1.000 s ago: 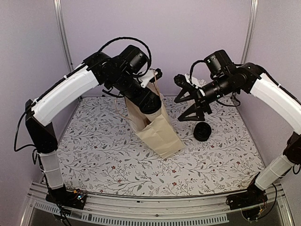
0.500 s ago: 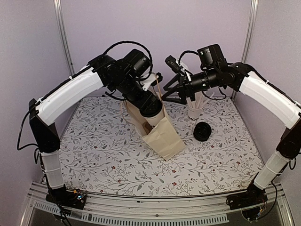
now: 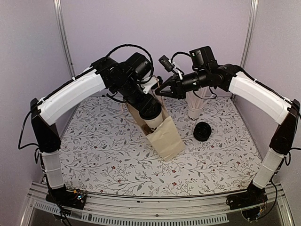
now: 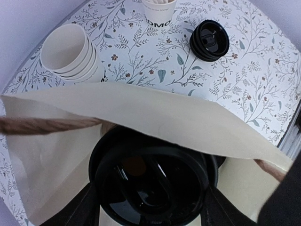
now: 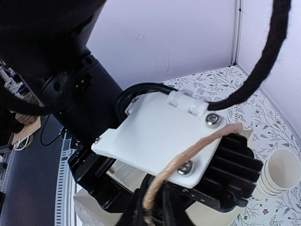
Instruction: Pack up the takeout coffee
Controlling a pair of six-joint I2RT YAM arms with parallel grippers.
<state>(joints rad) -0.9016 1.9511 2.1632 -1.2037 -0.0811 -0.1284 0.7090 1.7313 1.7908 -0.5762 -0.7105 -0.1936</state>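
A takeout coffee cup [image 3: 153,119] with a black lid [image 4: 150,179] sits in the mouth of the cream paper bag [image 3: 165,137]. My left gripper [image 3: 149,111] reaches down into the bag and is shut on the cup. Its dark fingers [image 4: 82,207] press either side of the lid. The bag's far wall [image 4: 164,120] covers the lid's far edge. My right gripper [image 3: 161,90] hovers by the bag's top, just right of the left wrist. It is shut on a brown loop handle [image 5: 188,155], which runs down between its fingertips [image 5: 153,214].
A white cup of straws [image 3: 195,110] stands right of the bag. A stack of black lids [image 3: 203,131] lies in front of it. A stack of empty white cups [image 4: 70,52] stands upright behind the bag. The left wrist's white plate [image 5: 160,127] fills the right wrist view.
My right arm has swung left from above the black lids to the bag's top, and its jaws have closed on the loop handle. The left gripper kept its hold on the cup.
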